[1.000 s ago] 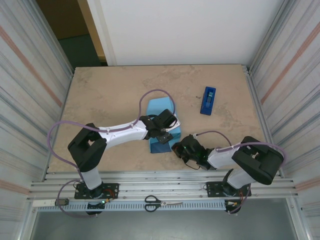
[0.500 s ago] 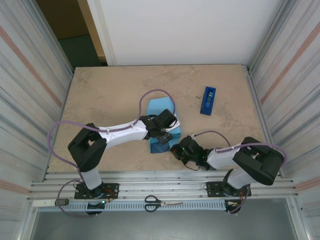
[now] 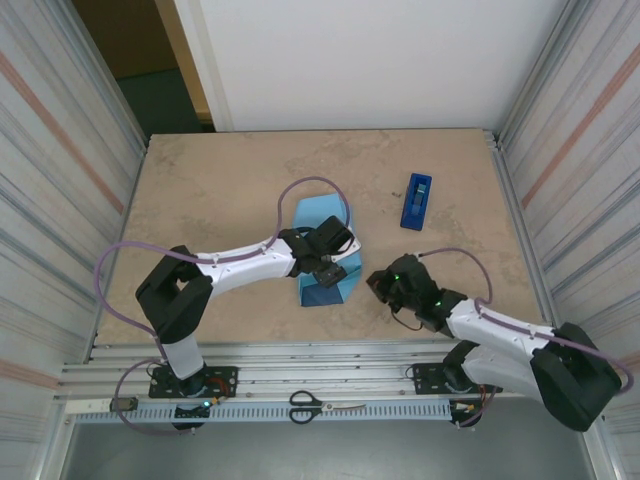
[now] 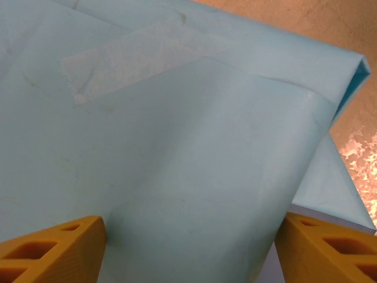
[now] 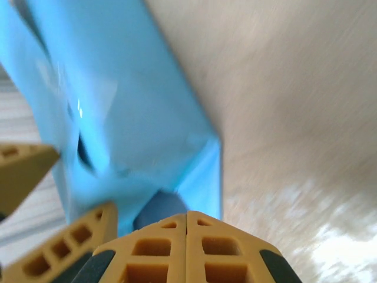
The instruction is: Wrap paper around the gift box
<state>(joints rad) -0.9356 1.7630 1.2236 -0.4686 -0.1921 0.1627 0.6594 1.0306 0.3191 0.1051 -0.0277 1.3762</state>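
The paper (image 3: pixel 318 214), sky blue outside, is folded into a parcel in the middle of the table, and the gift box is hidden inside it. A darker flap (image 3: pixel 324 294) lies at its near end. My left gripper (image 3: pixel 328 262) sits over the parcel. In the left wrist view its yellow fingers (image 4: pixel 53 247) are part open over the paper (image 4: pixel 177 165), which carries a strip of clear tape (image 4: pixel 129 59). My right gripper (image 3: pixel 378 284) is shut with nothing in it, just right of the parcel. Its closed tips (image 5: pixel 187 236) point at the paper (image 5: pixel 118 118).
A dark-blue tape dispenser (image 3: pixel 417 200) lies at the back right of the table. Scissors (image 3: pixel 325 405) rest on the metal rail at the near edge. Corrugated metal walls stand close on both sides.
My right gripper has pulled back to the right, away from the parcel's near corner, and its arm has swung outward. The left gripper has stayed on the parcel.
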